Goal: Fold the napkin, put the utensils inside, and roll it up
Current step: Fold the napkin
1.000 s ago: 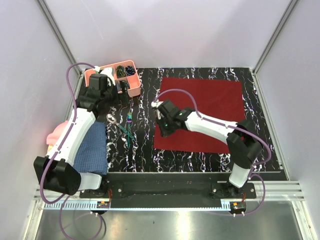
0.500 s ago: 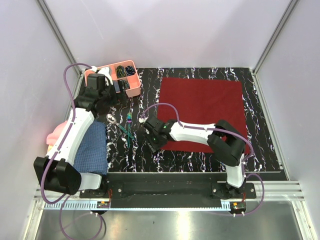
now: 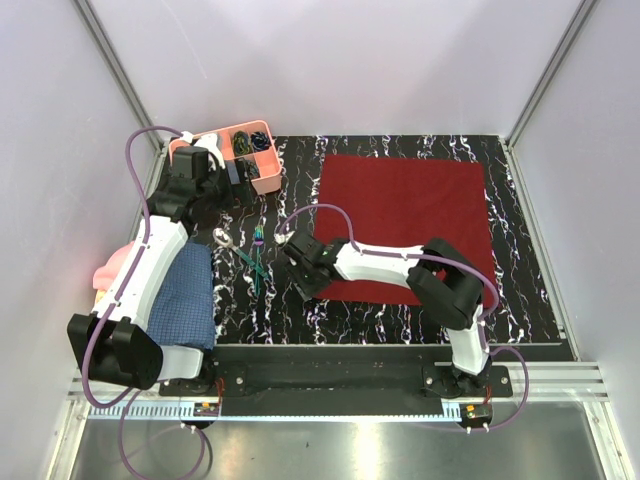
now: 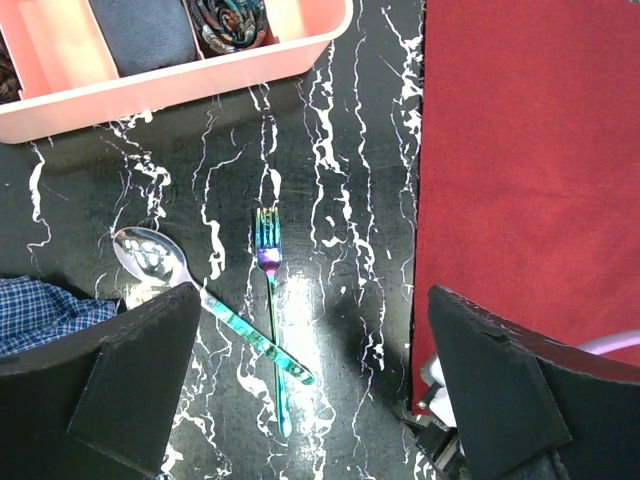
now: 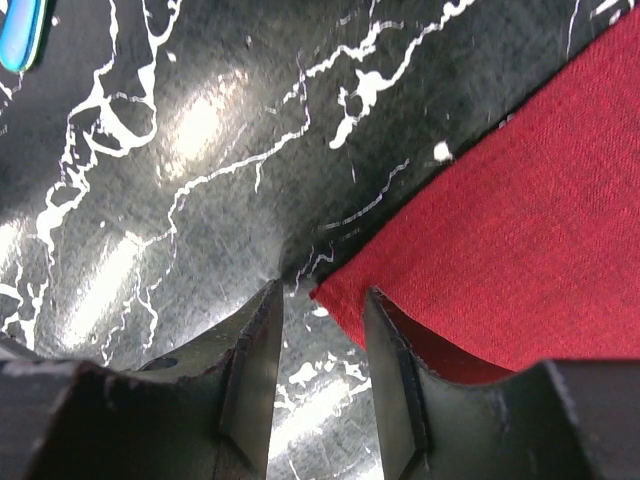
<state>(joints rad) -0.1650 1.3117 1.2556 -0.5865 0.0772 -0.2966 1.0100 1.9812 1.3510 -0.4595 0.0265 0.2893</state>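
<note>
Your napkin [image 3: 405, 225] lies flat and unfolded on the black white-veined table [image 3: 290, 190], right of centre and well apart from the utensils. Your right gripper [image 3: 303, 283] is down at its near left corner; in the wrist view the right gripper [image 5: 320, 295] has its jaws a little apart, the corner's tip sits at the mouth of that gap, and the cloth is not clamped. The right-hand finger [image 5: 395, 370] overlaps the napkin's [image 5: 500, 220] edge, but you cannot tell whether it touches the cloth. The right arm [image 3: 380, 262] stretches across the napkin's near left part and hides some of the near edge from above. A teal handle end [image 5: 20, 35] shows at the top left of that wrist view, though you cannot tell which utensil it belongs to. Your left gripper [image 4: 313, 295] hangs above the table with its fingers spread wide and nothing between them. Below it the fork [image 4: 270, 310] lies with its tines pointing toward the pink bin [image 4: 180, 85], and the spoon [image 4: 150, 258] lies aslant with its teal handle crossing the fork's handle. Both lie left of the napkin on bare table. The bin stands at the far left corner and holds dark and patterned items in its compartments. A blue checked cloth [image 3: 185, 295] lies at the table's left edge just beside the spoon, partly under the left arm [image 3: 150, 265], with a pink cloth [image 3: 110, 268] beyond it.
</note>
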